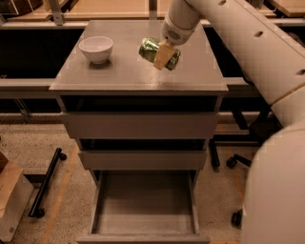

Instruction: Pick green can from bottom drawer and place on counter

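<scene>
The green can (pixel 151 49) lies sideways in my gripper (pixel 160 55), held above the middle of the grey counter (pixel 124 71). The gripper's tan fingers (pixel 162 54) are starting to open across the can's body. My white arm comes down from the upper right. The bottom drawer (pixel 145 204) is pulled open below, and its flat grey floor holds nothing that I can see.
A white bowl (pixel 96 49) stands on the counter's back left. Two shallower drawer fronts (pixel 140 125) sit above the open drawer. A wooden tabletop (pixel 95 5) runs behind the cabinet. A cardboard box (pixel 10 200) and a black wheeled bar (pixel 46 183) lie on the floor at left; chair wheels at right.
</scene>
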Robot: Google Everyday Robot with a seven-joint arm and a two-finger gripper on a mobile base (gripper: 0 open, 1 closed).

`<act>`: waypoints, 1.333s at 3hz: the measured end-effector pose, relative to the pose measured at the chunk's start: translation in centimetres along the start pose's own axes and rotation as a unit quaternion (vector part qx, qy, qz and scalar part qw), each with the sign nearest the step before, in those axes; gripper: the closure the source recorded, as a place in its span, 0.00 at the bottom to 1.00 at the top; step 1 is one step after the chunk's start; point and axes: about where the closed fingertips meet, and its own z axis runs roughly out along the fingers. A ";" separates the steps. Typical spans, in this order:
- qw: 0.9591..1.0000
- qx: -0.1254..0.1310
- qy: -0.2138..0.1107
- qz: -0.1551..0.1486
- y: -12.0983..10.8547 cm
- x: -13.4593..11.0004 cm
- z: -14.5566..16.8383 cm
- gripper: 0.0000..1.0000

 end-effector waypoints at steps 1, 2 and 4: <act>1.000 0.017 -0.009 0.000 -3.2 0.3 1.7 0.59; 0.999 0.042 -0.027 0.000 -6.1 0.0 3.7 0.36; 0.997 0.045 -0.058 0.008 -7.3 -0.6 6.3 0.00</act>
